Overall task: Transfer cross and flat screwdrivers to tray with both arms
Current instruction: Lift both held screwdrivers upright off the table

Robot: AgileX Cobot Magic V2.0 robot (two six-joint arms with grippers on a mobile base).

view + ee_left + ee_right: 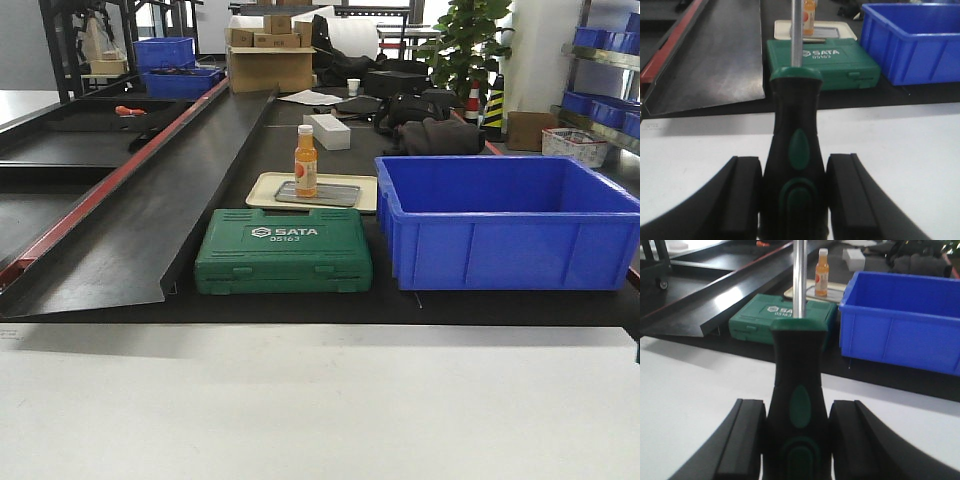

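The left gripper [794, 161] is clamped on a green-black screwdriver [795, 115] and the right gripper [796, 404] on a second screwdriver [797, 360], both tips out of view, while the grey tray [338, 194] lies on the beige tray [262, 190] beyond the green case [283, 250], carrying an orange bottle [306, 160].

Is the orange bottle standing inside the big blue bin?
No, the orange bottle stands upright on the grey tray, outside the blue bin.

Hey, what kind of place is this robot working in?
Probably a workshop or factory storage area: a green SATA tool case, a big blue plastic bin, a long black sloped chute, and stacked cardboard boxes behind.
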